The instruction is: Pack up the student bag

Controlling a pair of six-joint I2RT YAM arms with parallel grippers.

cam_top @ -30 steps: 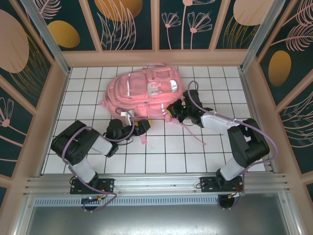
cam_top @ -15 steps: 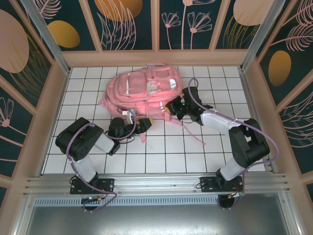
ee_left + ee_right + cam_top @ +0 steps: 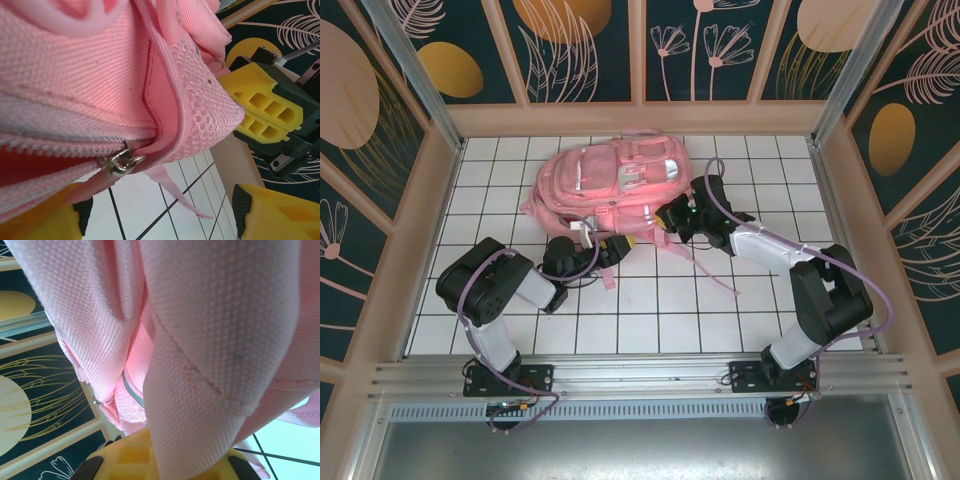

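The student bag (image 3: pixel 615 185) lies flat at the back of the table (image 3: pixel 660 300). The left gripper (image 3: pixel 603 248) is at its near edge and the right gripper (image 3: pixel 672 215) is at its right side.

Left wrist: the jaws are wide apart, holding nothing, by the zipper pull (image 3: pixel 121 162). I think they should pinch only that pull.

Right wrist: the jaws are clenched on a fold of the bag. The inside of the bag is partly visible in the left wrist view.

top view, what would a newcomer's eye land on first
The big pink bag lies on the far middle of the white tiled table. At its near edge the right gripper is shut on its fabric and the left gripper stands open by the zipper. In the left wrist view a metal zipper pull sits near the middle.
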